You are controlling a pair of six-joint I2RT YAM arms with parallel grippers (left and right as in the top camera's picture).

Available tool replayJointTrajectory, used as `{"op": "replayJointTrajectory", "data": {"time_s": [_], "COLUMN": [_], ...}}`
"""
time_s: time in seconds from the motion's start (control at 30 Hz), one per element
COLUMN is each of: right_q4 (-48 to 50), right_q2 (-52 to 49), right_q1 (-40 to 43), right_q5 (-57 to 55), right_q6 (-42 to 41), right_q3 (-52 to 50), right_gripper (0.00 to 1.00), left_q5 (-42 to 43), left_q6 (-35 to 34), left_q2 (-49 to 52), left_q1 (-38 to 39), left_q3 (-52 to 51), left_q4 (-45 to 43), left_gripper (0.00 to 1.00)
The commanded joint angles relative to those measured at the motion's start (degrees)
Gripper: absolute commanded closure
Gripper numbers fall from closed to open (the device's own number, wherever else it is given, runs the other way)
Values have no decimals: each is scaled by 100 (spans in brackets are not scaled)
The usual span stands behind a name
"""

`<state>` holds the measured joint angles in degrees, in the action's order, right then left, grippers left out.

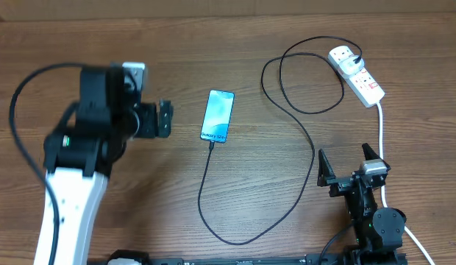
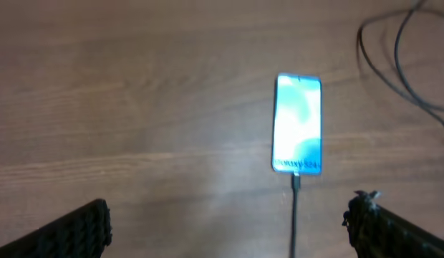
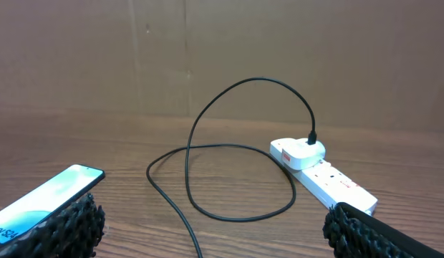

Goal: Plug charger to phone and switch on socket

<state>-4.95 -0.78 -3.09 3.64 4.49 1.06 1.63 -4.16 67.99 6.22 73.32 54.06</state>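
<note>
Item one, left gripper [image 1: 169, 119] [image 2: 229, 208]: I read its jaws as spread fully apart, nothing between them, touching nothing. Its arm rises from the near left corner of the tabletop on a white link, bends at the wrist, and points the gripper mostly down at the tabletop, level with the phone and a little apart from it. Item two, right gripper [image 1: 347, 165] [image 3: 215, 218]: jaws likewise wide apart and empty. Its arm sits folded low by the near right corner, fingers aimed at the far edge. Item three, phone [image 1: 218, 115] [image 2: 298, 123] [image 3: 46, 197]: flat, screen up and lit blue-white, near the middle of the tabletop, between the two grippers and closer to the left one. Item four, charger [image 1: 201, 188] [image 2: 294, 215] [image 3: 258, 79]: its thin black cable meets the phone's short edge nearest me. Whether the tip is fully seated I cannot tell. From there it swings toward the near edge, curls back in a loose loop, and arches into a white block at the socket's far end. Item five, socket [image 1: 360, 77] [image 3: 329, 179]: a white strip with red marks, lying near the far right corner. I cannot make out the switch position. Its thick white cord [image 1: 380, 125] trails toward the near edge beside the right arm.
</note>
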Motion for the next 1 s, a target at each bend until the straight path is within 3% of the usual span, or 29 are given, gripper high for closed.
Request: {"op": "replayJointTrajectory", "data": {"time_s": [0.0, 0.17, 0.53, 0.97], "right_q4": [31, 33, 31, 31], "right_q2": [61, 61, 61, 61], "right_q1": [-33, -33, -33, -33], "right_q5": [-55, -55, -55, -57], "right_q6": [-13, -13, -13, -13], "right_q3": [-57, -57, -57, -57], "right_gripper": [0, 0, 0, 0], "left_q5": [-142, -151, -133, -507], "left_q6": [-15, -11, 92, 334], "left_q2": [-831, -1513, -1742, -3705], "left_q1": [-127, -131, -175, -227], "left_q3": [-743, -1488, -1764, -3189], "left_q4": [-490, -933, -911, -1596], "left_gripper": [0, 0, 0, 0]}}
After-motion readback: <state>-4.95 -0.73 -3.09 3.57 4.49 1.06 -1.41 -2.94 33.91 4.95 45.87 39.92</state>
